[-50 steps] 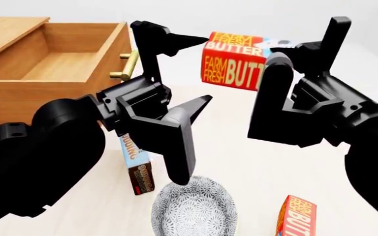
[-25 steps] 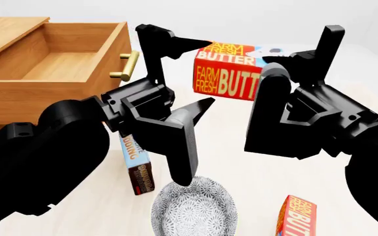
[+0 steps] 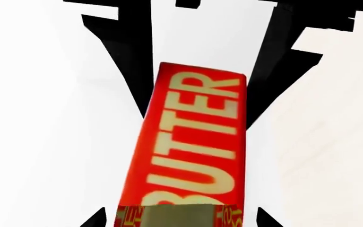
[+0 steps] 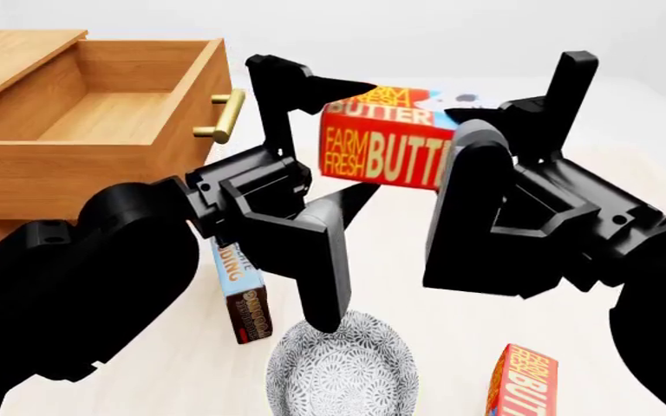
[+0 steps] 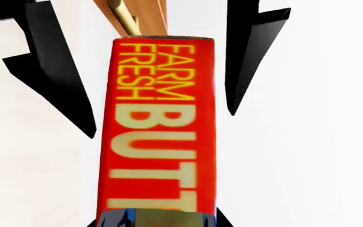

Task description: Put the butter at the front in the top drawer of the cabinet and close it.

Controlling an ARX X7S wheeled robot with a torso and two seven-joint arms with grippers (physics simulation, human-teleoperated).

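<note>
Butter [image 4: 381, 146]: we see it aloft between both claws, right of the open top drawer [image 4: 101, 117].
Left claw [image 4: 339, 143]: spread wide, fingers around its end.
Right claw [image 4: 506, 130]: clamped on it.
Drawer contents: none visible.
Bench [image 4: 194, 364]: bowl [image 4: 342, 368], pudding box [image 4: 240, 290], second carton [image 4: 524, 381].

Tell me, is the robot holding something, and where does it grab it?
Yes, the butter. The right gripper holds it by one end, up off the table; the left gripper's jaws stand open around the other end.
</note>
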